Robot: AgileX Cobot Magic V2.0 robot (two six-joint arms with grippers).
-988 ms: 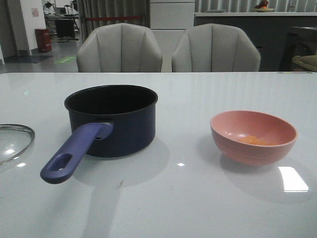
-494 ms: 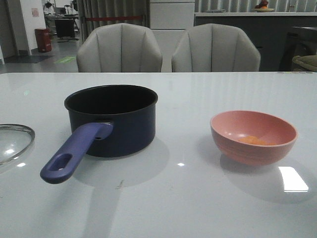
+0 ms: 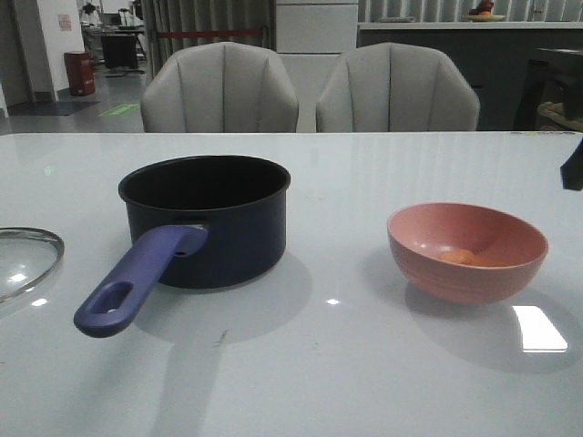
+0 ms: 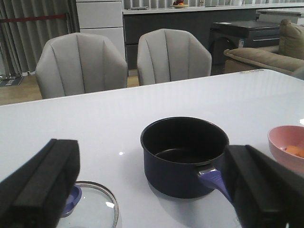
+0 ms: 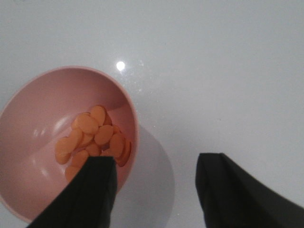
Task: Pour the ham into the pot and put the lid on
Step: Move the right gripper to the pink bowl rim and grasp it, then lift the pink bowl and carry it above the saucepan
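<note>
The dark navy pot (image 3: pixel 205 218) stands left of the table's middle, its purple-blue handle (image 3: pixel 137 278) pointing toward the front left; its inside looks black and bare. The glass lid (image 3: pixel 23 259) lies flat at the far left edge. The ham (image 3: pixel 460 258) is a small orange heap in the pink bowl (image 3: pixel 466 250) on the right. My left gripper (image 4: pixel 151 156) is open and empty, back from the pot (image 4: pixel 183 154) and the lid (image 4: pixel 95 209). My right gripper (image 5: pixel 156 164) is open and empty above the bowl's (image 5: pixel 33 118) rim, one finger over the ham (image 5: pixel 95 135).
Two grey chairs (image 3: pixel 219 91) stand behind the table's far edge. A dark part of my right arm (image 3: pixel 574 164) shows at the right edge of the front view. Bare white table (image 3: pixel 346 364) lies between pot and bowl and along the front.
A dark part of my right arm has come into the front view at the right edge. The pot, the lid and the bowl have not moved.
</note>
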